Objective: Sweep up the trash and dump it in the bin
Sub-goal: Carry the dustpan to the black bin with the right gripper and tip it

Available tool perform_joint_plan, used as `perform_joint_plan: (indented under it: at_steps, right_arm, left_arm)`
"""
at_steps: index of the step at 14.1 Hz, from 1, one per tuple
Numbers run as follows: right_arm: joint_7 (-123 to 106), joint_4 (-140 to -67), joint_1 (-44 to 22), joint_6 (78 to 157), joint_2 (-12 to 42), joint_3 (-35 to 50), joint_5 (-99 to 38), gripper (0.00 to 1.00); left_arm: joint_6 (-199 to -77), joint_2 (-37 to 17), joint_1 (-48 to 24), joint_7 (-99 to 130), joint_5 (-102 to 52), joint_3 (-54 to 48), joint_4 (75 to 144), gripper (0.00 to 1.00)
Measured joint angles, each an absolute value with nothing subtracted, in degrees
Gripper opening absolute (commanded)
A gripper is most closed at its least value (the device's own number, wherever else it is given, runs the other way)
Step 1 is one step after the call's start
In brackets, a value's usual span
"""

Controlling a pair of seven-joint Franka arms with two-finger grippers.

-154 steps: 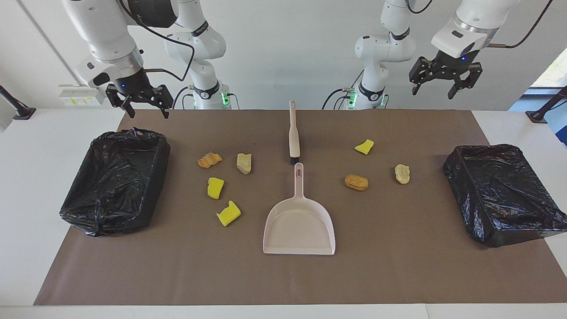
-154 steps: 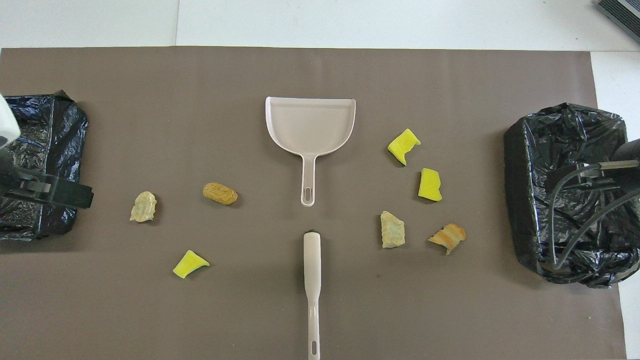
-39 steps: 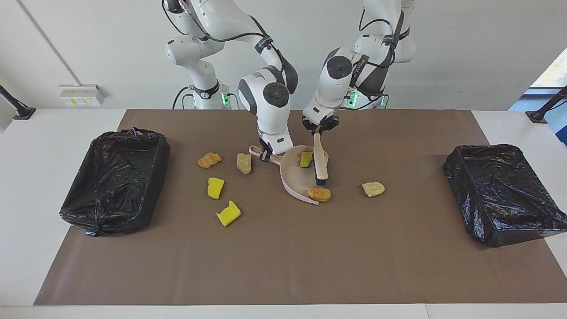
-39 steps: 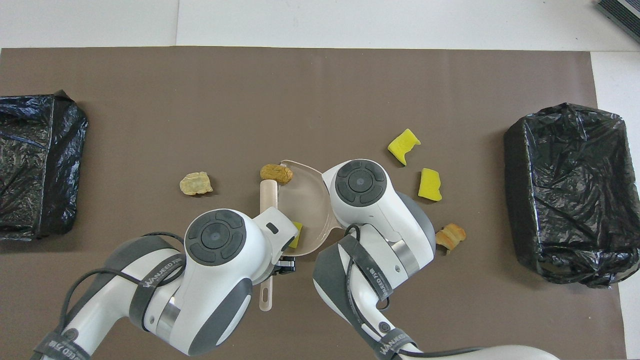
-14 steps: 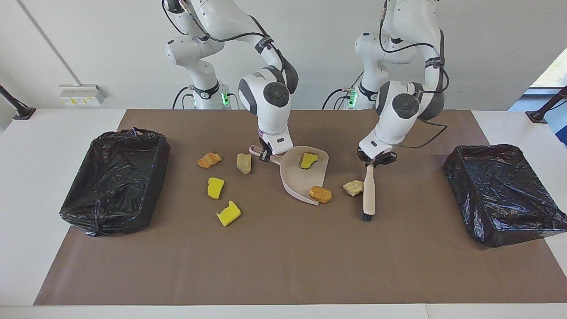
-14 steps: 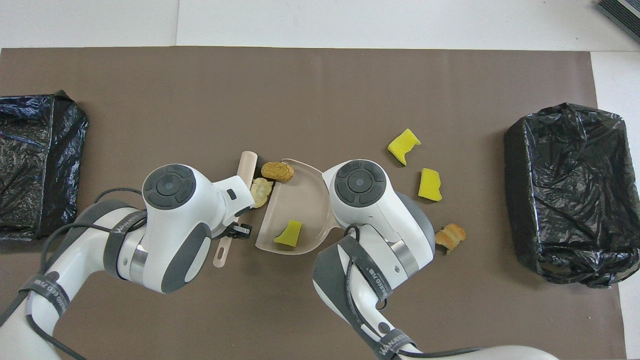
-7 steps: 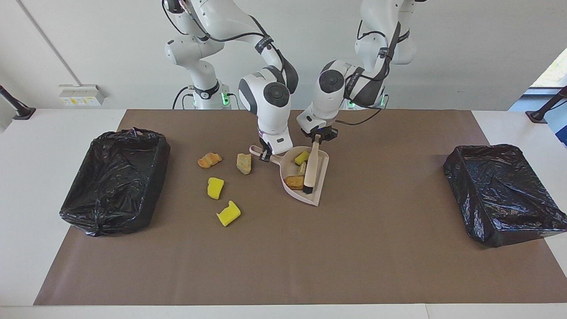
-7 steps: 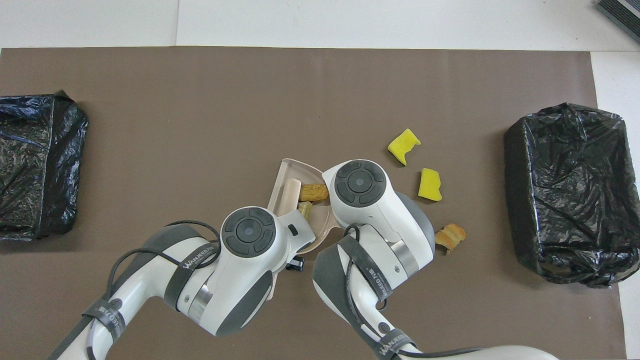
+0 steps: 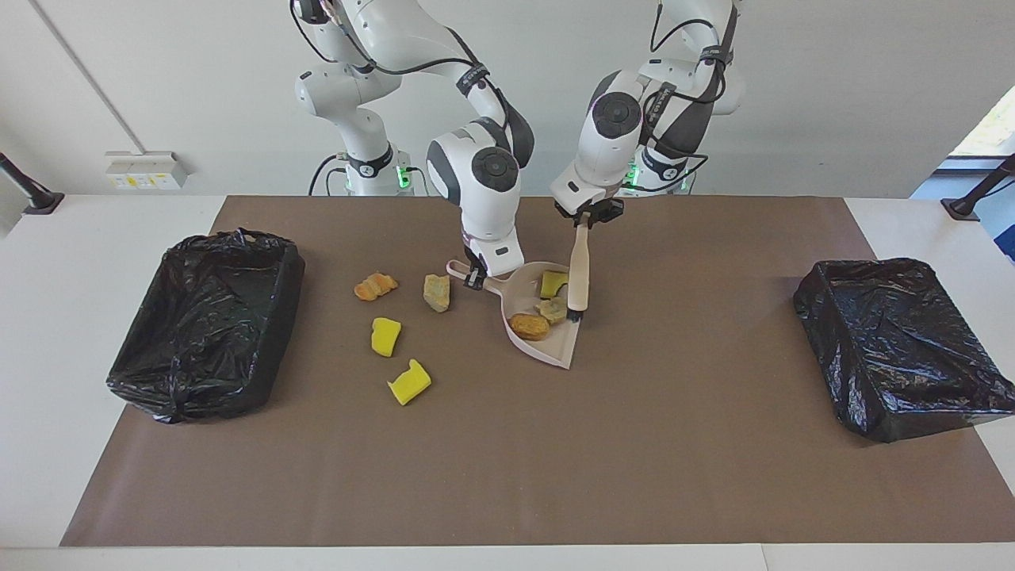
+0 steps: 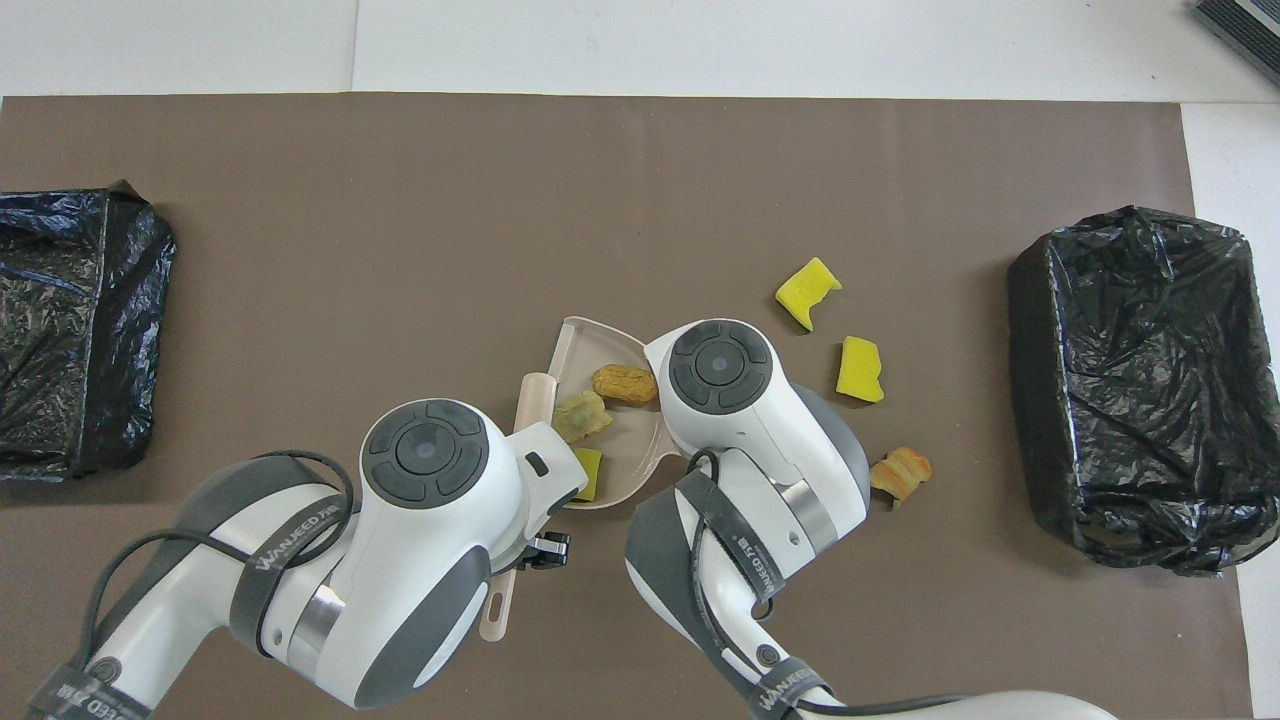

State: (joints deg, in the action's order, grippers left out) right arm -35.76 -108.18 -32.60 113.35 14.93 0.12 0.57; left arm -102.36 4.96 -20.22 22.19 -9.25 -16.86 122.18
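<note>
Since a moment ago my left gripper [image 9: 584, 217], clenched on the brush [image 9: 578, 274], has lifted its bristles to the dustpan [image 9: 564, 346] mouth. Below it lie three trash pieces [image 9: 530, 325] in the pan. My right gripper [image 9: 474, 277] grips the pan's handle; four scraps [image 9: 385, 336] lie toward its end of the table.

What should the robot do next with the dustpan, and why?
Probably turn the dustpan toward the four scraps beside the right arm's bin: three scraps already lie in it, the right pincer holds its handle, and the left pincer holds the brush.
</note>
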Motion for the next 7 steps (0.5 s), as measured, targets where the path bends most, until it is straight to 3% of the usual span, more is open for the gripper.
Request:
perform_joint_plan:
  at_steps: [7]
  right_arm:
    - [-37.4, -107.3, -28.5, 111.7, 12.2, -0.3, 0.6, 0.00]
  left_arm:
    - [-98.6, 11.3, -20.4, 29.4, -10.7, -17.6, 125.8, 0.00]
